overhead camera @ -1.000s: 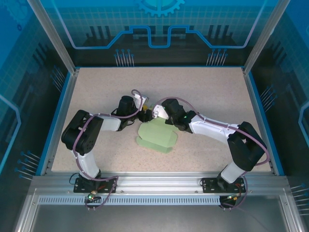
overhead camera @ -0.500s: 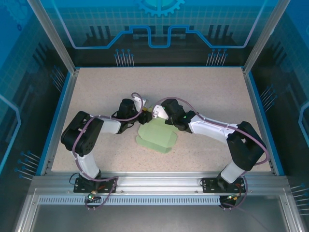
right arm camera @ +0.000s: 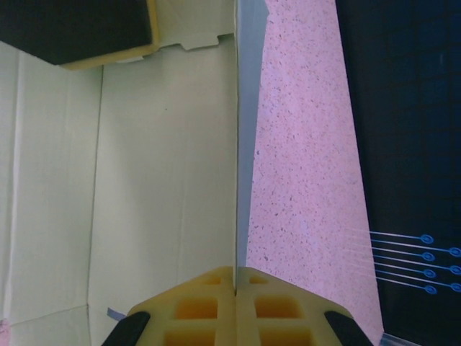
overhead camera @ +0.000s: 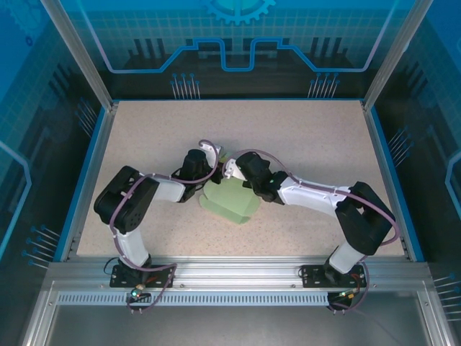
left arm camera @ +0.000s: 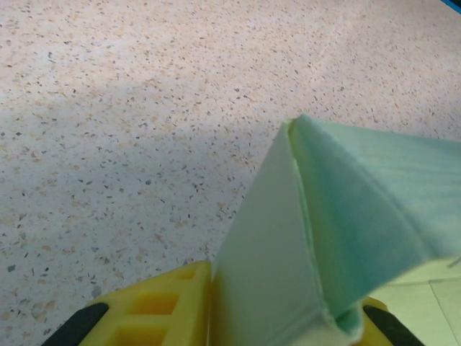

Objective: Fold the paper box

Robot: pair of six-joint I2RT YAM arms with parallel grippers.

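The paper box [overhead camera: 230,203] is a pale mint-green card sheet lying partly folded at the table's middle, with its far edge lifted. My left gripper [overhead camera: 213,170] reaches in from the left at that far edge. In the left wrist view a doubled, folded flap of the paper box [left arm camera: 281,238] stands between the yellow fingers [left arm camera: 155,306], and the left gripper [left arm camera: 284,297] is still part open, closing on it. My right gripper [overhead camera: 232,171] meets it from the right. Its yellow pads [right arm camera: 198,306] are pinched together on a thin upright wall of the paper box [right arm camera: 166,166], so the right gripper [right arm camera: 236,272] is shut.
Speckled beige tabletop [overhead camera: 302,137] surrounds the box on all sides, bounded by a blue rim [overhead camera: 382,173] and transparent enclosure walls. The left gripper's dark-and-yellow finger [right arm camera: 86,36] sits close at the top left of the right wrist view.
The left gripper has narrowed onto the box's raised flap. The right gripper has moved slightly leftward, and the box has shifted a little left with it.
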